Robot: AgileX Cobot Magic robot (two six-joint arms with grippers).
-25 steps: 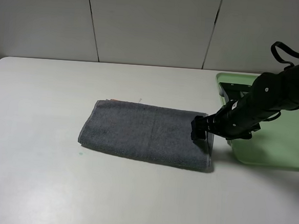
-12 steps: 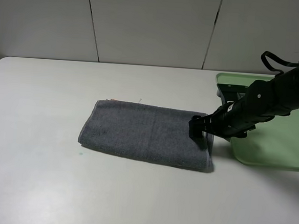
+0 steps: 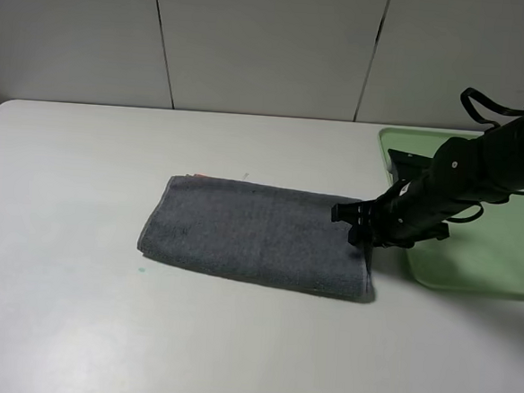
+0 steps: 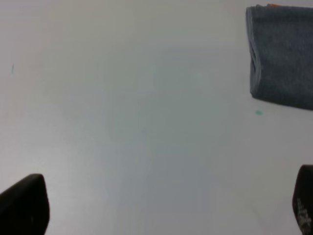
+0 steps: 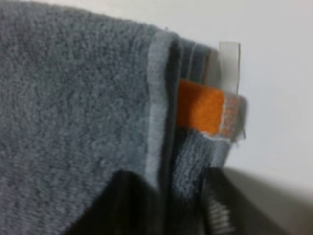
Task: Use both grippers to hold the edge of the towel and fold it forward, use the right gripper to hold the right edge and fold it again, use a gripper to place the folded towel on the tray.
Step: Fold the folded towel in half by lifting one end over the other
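While the towel (image 3: 250, 233) lies folded once on the white bench (image 3: 74, 309), dark grey face up, the right hand (image 3: 361, 223) sits low at its right-hand short edge, roughly halfway along that edge. Seen from above, the towel is a long rectangle set slightly askew near the middle of the bench, with a thin pale hem round it and a sliver of orange showing at its far left corner.

The right wrist view looks straight at the stacked layers of that edge. Two black fingers (image 5: 129, 205) stand one on each side of the layers, with grey cloth filling the narrow gap between them, and the right hand is closing on the towel's edge. Just beyond the fingers an orange stripe (image 5: 200, 110) shows between the layers, and a small white tag (image 5: 230, 68) sticks out past it.

The right arm (image 3: 480, 167) reaches in from the right, crossing over the near-left part of the tray (image 3: 491, 271). The pale green tray sits flat at the right side of the bench, just beside the towel's right end but not touching it.

The left hand (image 4: 164, 208) does not appear in the high view. In its own wrist view its two black fingertips show far apart at the edges of the picture, so it is spread wide, holding nothing, over bare bench. The towel's left end is visible from there, well apart from the fingertips, with a tiny green speck (image 4: 258, 113) on the bench near its corner.
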